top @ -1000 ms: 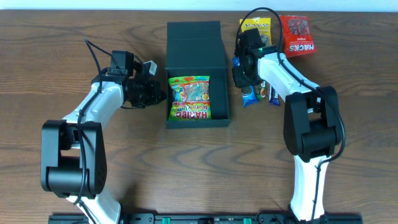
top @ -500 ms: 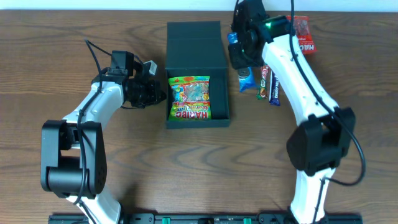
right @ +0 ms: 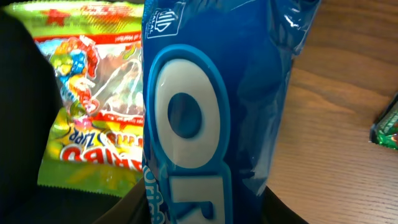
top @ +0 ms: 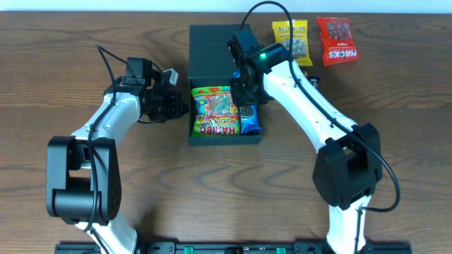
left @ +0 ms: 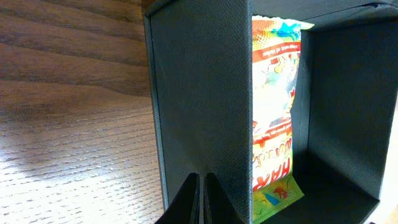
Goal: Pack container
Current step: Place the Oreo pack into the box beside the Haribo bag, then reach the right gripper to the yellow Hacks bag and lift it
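The container [top: 220,46] is a dark box lying open in the middle of the table, its flap lid folded back. A green Haribo packet [top: 214,111] lies inside on the left. My right gripper [top: 244,90] is shut on a blue Oreo packet [top: 250,121] and holds it over the box's right side. The right wrist view shows my right gripper's fingers [right: 199,205] either side of the blue packet [right: 211,112], with the Haribo packet [right: 93,112] beside it. My left gripper [top: 181,107] is shut and empty, its tips [left: 202,199] against the container's left wall [left: 199,93].
A yellow snack packet [top: 291,35] and a red Hacks packet [top: 337,39] lie at the back right. A dark bar's end [top: 314,79] shows behind my right arm. A green wrapper [right: 388,127] lies on the wood right of the box.
My right gripper lifted the blue packet from the pile right of the box and carried it left over the box's right side. The left arm has not moved.
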You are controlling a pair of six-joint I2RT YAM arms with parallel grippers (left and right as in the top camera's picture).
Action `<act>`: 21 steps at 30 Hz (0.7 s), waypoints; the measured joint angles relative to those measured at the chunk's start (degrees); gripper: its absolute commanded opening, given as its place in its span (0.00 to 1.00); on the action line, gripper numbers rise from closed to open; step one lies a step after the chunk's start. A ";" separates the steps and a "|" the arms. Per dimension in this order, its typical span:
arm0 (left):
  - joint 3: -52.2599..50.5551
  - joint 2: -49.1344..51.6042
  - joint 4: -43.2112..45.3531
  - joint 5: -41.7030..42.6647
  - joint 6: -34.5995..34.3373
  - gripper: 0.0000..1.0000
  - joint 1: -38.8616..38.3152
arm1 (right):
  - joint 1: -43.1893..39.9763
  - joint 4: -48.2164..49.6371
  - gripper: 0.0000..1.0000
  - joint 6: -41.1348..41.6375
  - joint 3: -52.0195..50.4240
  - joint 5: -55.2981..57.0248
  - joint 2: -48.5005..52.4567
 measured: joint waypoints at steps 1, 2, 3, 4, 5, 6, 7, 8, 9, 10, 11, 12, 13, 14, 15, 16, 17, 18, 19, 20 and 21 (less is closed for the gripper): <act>0.00 0.00 0.00 0.00 0.00 0.06 0.02 | -0.02 0.35 0.58 0.57 0.00 0.28 0.00; 0.00 0.00 0.00 0.00 0.00 0.06 0.02 | -0.02 0.52 0.62 1.01 0.00 0.46 0.00; 0.00 0.00 0.00 0.02 0.00 0.06 0.02 | -0.02 0.55 0.66 1.01 0.00 0.59 0.00; 0.00 0.00 0.00 0.02 0.00 0.06 0.02 | -0.02 0.55 0.69 1.22 0.00 0.90 0.00; 0.00 0.00 -0.02 0.02 -0.02 0.06 0.00 | -0.02 0.50 0.72 1.38 0.00 0.98 0.00; 0.00 0.00 -0.07 0.02 -0.02 0.06 0.00 | -0.04 0.42 0.73 1.44 0.00 1.20 0.00; 0.00 0.00 -0.11 0.02 -0.02 0.06 0.00 | -0.11 0.20 0.73 1.42 0.00 1.33 0.00; 0.00 0.00 -0.15 0.02 -0.02 0.06 0.00 | -0.17 -0.02 0.73 1.42 0.04 1.46 0.00; 0.00 0.00 -0.20 0.02 0.00 0.06 0.00 | -0.31 -0.31 0.73 1.42 0.17 1.51 0.00; 0.00 0.00 -0.26 0.02 0.00 0.06 0.00 | -0.50 -0.55 0.73 1.42 0.42 1.57 0.00; 0.00 0.00 -0.26 0.02 -0.02 0.06 -0.02 | -0.76 -0.55 0.73 1.42 0.72 1.64 -0.02; 0.00 0.00 -0.28 0.02 0.00 0.06 -0.02 | -1.05 -0.72 0.73 1.42 1.14 2.01 -0.07; 0.00 0.00 -0.28 0.02 -0.02 0.06 -0.02 | -1.22 -0.70 0.75 1.42 1.55 2.69 -0.13; 0.00 0.00 -0.28 0.02 0.00 0.06 -0.02 | -1.64 -0.55 0.78 1.44 1.97 3.72 -0.44; 0.00 0.00 -0.28 0.02 -0.02 0.06 -0.02 | -2.16 -0.31 0.80 1.44 2.34 5.20 -0.96; 0.00 0.00 -0.28 0.02 0.00 0.06 -0.02 | -2.99 0.37 0.80 1.44 2.49 7.50 -2.03; 0.00 0.00 -0.28 0.02 0.00 0.06 -0.02 | -3.98 0.68 0.80 1.40 2.58 9.46 -3.06; 0.00 0.00 -0.28 0.02 0.00 0.06 -0.02 | -5.38 1.29 0.81 1.01 2.80 11.45 -4.20; 0.00 0.00 -0.28 0.02 0.00 0.06 -0.02 | -6.78 1.99 0.81 0.61 3.10 12.66 -4.94; 0.00 0.00 -0.28 0.02 0.00 0.06 -0.02 | -8.46 3.08 0.81 -0.15 3.50 13.68 -5.57; 0.00 0.00 -0.28 0.02 -0.02 0.06 -0.02 | -10.51 4.39 0.81 -1.42 3.67 14.27 -6.03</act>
